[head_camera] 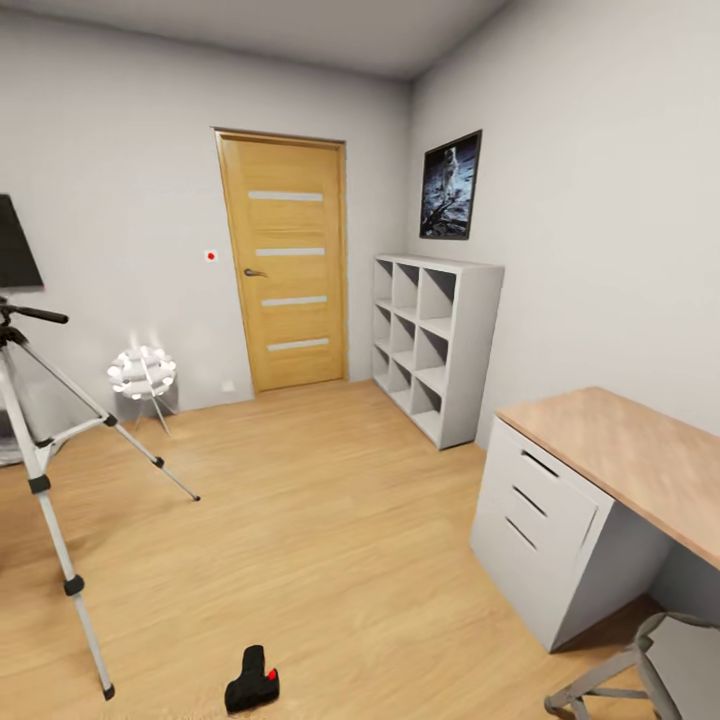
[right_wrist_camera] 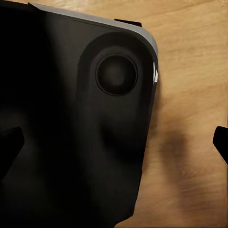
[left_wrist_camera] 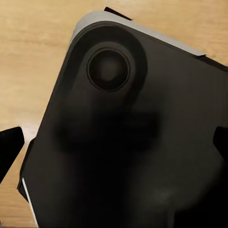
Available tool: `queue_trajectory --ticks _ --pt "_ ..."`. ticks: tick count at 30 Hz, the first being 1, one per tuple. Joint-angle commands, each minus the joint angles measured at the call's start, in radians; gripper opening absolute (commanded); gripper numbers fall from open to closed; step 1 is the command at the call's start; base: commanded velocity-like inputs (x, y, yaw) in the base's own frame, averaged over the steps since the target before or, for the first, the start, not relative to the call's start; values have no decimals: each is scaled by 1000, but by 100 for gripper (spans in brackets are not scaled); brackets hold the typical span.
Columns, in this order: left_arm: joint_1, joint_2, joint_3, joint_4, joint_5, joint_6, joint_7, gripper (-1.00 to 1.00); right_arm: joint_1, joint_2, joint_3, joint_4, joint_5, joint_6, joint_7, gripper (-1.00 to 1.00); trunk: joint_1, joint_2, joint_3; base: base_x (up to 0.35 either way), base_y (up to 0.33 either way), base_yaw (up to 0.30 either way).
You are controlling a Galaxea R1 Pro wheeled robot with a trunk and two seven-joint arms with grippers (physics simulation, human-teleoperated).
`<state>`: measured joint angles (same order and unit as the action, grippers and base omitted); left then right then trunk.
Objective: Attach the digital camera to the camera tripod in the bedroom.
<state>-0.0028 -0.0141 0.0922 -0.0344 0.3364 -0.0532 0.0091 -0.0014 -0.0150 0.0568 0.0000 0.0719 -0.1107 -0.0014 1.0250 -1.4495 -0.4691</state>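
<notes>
The left hand [left_wrist_camera: 114, 142] has two dark finger tips at the side edges of its wrist view, far from each other, with nothing between them, so it is open and empty. The right hand [right_wrist_camera: 114, 140] looks the same in its own view: tips spread wide, holding nothing. Under each hand there is a big dark rounded part of the robot's body [left_wrist_camera: 123, 142], and around it the wood floor [left_wrist_camera: 33, 57].

In the head view the camera [head_camera: 251, 680] lies on the floor at the bottom of the frame, a little left of centre, with its red button towards the right. The tripod [head_camera: 40, 440] stands at the left edge, its pan handle pointing right at the upper left. Camera and tripod are apart, so the camera is not yet picked up and nothing is attached.

My judgement of the risks: the camera is very low and close to the base, so the robot must bend far down, and a hand may push the camera away and not grip it. The tripod legs spread wide on the floor; if the base turns carelessly towards it, it may hit a leg and tip the tripod. A poor grip could also drop the camera during lifting.
</notes>
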Motion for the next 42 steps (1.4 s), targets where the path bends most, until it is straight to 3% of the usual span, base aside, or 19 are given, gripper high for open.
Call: queue_trajectory --ticks 1,11,19,42 --pt "0 0 8 0 1 -3 1 100 0 -1 7 0 7 -2 0 100 0 0 -1 0 0 276" --pt "0 0 11 1 21 -6 2 100 0 -3 11 0 6 0 0 100 0 0 -1 0 0 276" --pt "0 1 9 4 56 -64 2 100 0 -3 11 0 6 0 0 100 0 0 -1 0 0 276" --pt "0 2 8 5 59 -67 0 100 0 -4 11 0 6 0 0 100 0 0 -1 0 0 276"
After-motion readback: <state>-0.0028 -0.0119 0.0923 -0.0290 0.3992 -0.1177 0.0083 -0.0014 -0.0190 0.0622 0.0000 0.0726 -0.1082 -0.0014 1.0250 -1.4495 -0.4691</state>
